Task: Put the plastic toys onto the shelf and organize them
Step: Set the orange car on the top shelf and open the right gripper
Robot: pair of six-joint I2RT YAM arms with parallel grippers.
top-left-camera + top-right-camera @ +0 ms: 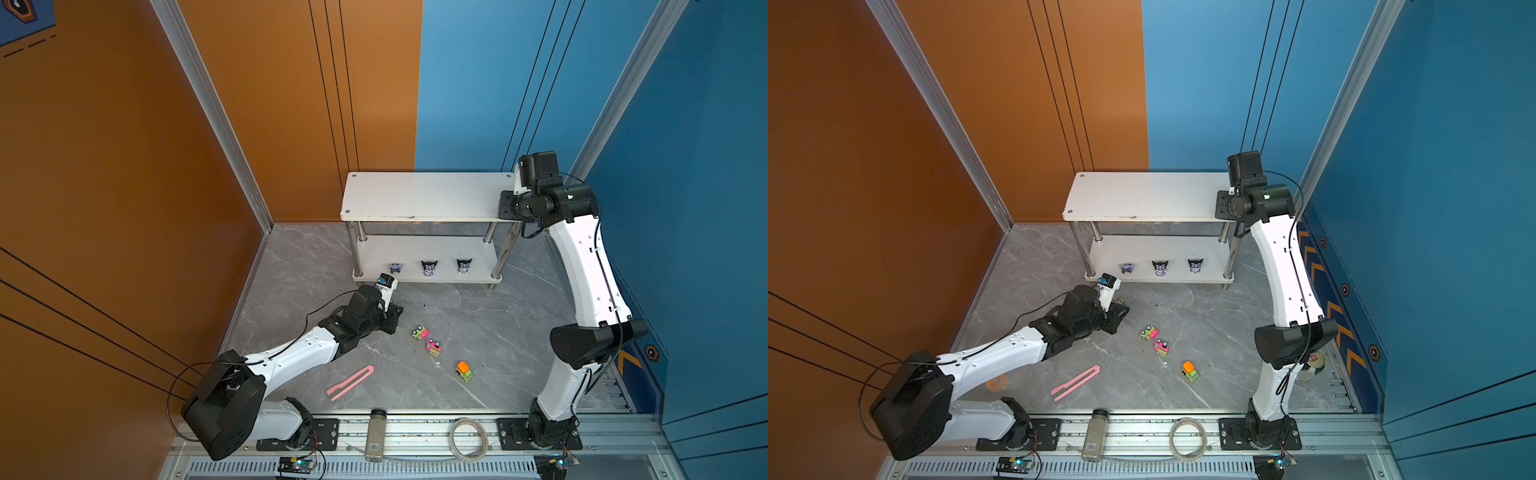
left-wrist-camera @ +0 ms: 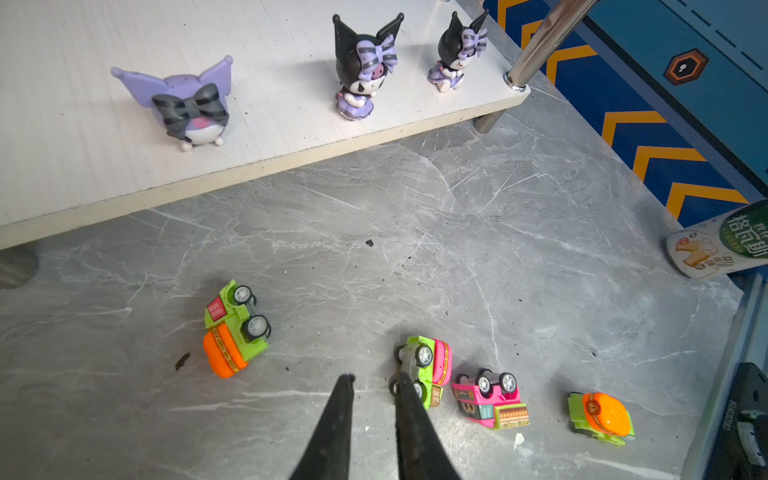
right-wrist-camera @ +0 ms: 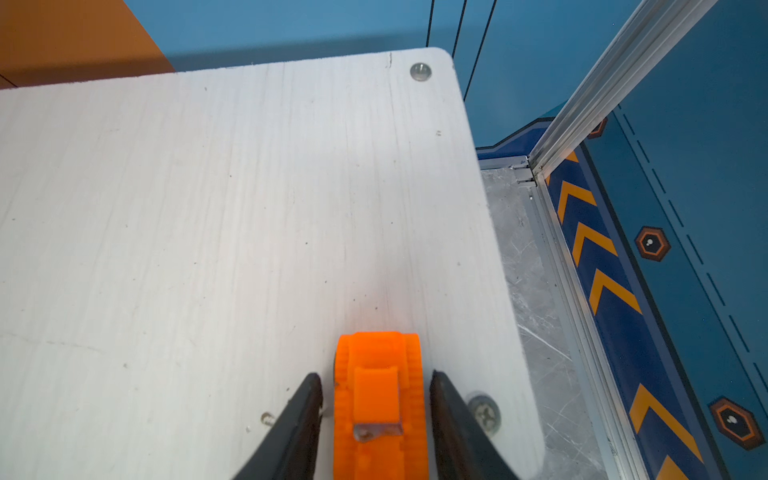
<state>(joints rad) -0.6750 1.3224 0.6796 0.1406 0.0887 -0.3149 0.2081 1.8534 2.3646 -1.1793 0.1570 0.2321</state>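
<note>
So the right end effector [image 3: 376,382] is over the shelf [image 3: 208,208], top tier, near a corner. Its fingers are spread, and the orange toy [image 3: 380,415] sits between them with a sliver of gap each side. The left end effector [image 2: 374,378] is barely open and holds nothing. A green-pink car [image 2: 434,365] lies tipped on the bench [image 2: 457,249] just beside one fingertip.

Both top views are bright and evenly lit from overhead. The arms [image 1: 582,266] cast only soft, pale shadows on the table [image 1: 498,316]. Wall posts splay toward the upper corners, a wide-angle effect. In the left wrist view, the figurines [image 2: 365,70] throw short, soft shadows on the shelf [image 2: 270,137]. The left claw [image 2: 374,376] is dark and slightly blurred. In the right wrist view, the shelf top is near-white with mild glare. The right claw [image 3: 375,374] is out of focus.
</note>
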